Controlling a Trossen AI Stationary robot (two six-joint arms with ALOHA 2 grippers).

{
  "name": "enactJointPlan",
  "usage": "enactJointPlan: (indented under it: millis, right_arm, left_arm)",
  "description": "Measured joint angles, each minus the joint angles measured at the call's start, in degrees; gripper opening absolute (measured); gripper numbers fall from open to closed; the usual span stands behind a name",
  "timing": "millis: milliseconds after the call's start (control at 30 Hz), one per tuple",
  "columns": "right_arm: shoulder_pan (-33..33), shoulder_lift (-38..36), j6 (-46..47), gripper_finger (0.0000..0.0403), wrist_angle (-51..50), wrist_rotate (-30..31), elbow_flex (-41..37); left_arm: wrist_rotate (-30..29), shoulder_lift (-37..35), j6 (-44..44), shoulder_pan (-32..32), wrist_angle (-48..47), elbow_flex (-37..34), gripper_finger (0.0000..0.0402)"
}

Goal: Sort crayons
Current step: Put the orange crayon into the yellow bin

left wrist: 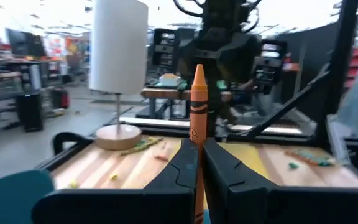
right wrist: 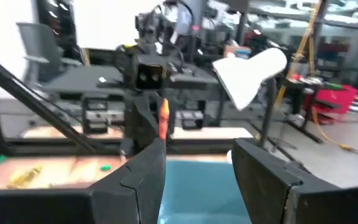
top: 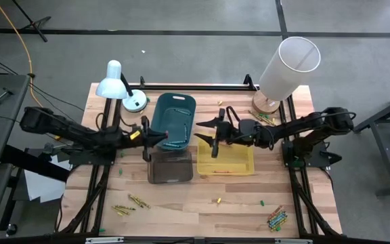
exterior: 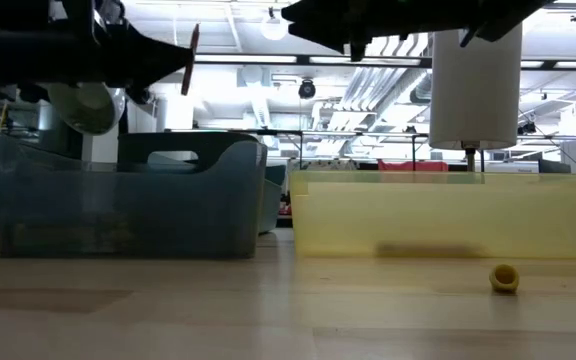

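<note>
**Partly sorted, much still loose**

Midway at best. Left gripper (top: 145, 137) pinching an orange crayon (left wrist: 197, 106) upright above the bins at mid-bench; right gripper (top: 215, 133) spread and empty over the yellow bin (top: 246, 165). A few sticks already in the teal bin (top: 161, 118). Still loose: crayons (top: 131, 203) near the front-left edge, a cluster (top: 277, 218) at the front-right corner, more by the back-right lamp.

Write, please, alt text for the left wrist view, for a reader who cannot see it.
The left gripper is shut on an orange crayon that stands upright between its dark fingers. Beyond it are a wooden table with scattered crayons, a white lamp and the right arm facing it.
</note>
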Motion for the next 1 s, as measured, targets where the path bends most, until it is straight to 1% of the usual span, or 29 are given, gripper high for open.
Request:
enactJointPlan:
  millis: [67, 133, 267, 333, 433, 567, 667, 733, 833, 1000]
  right_arm:
    - [-0.6, 1.3, 0.3, 0.0178, 2.4, -3.3, 0.0]
    - [-0.9, 3.5, -0.1, 0.0178, 6.3, -5.7, 0.0]
    - [-1.6, 8.1, 0.1, 0.0178, 15.0, -6.6, 0.0]
    - [-2.0, 9.7, 1.4, 0.0178, 16.1, -6.7, 1.0]
    - [-2.6, 11.8, 4.1, 0.0178, 14.2, -8.1, 4.4]
    - [-2.8, 14.9, 4.7, 0.0178, 5.1, -9.7, 10.4]
    - [-2.7, 15.9, 4.9, 0.0178, -0.7, -9.8, 14.3]
    - [-2.6, 16.3, 4.9, 0.0178, -2.9, -11.1, 16.0]
    - [-2.3, 16.4, 4.9, 0.0178, -4.8, -11.6, 17.0]
    - [-2.1, 16.4, 6.8, 0.0175, -4.8, -10.8, 16.9]
  left_arm:
    - [2.5, 0.6, -0.7, 0.8, 0.6, 0.9, 0.0]
    - [3.1, 1.3, -0.7, 1.1, 0.5, 1.8, 0.0]
    - [3.0, 3.3, -0.7, 1.3, 0.5, 3.3, 0.0]
    - [3.0, 4.8, -0.8, 1.3, 0.5, 4.2, 0.0]
    - [2.8, 7.2, -2.0, 1.3, 0.5, 5.8, 0.0]
    - [2.6, 10.4, -2.3, 1.3, 0.4, 7.5, 0.0]
    - [2.5, 11.2, -2.2, 1.3, 0.5, 7.7, 0.0]
    - [2.5, 11.1, -2.2, 1.3, 0.7, 7.7, 0.0]
    - [2.4, 11.1, -2.2, 1.3, 0.9, 7.7, 0.0]
    - [2.4, 11.1, -2.2, 1.3, 1.0, 7.7, 0.0]
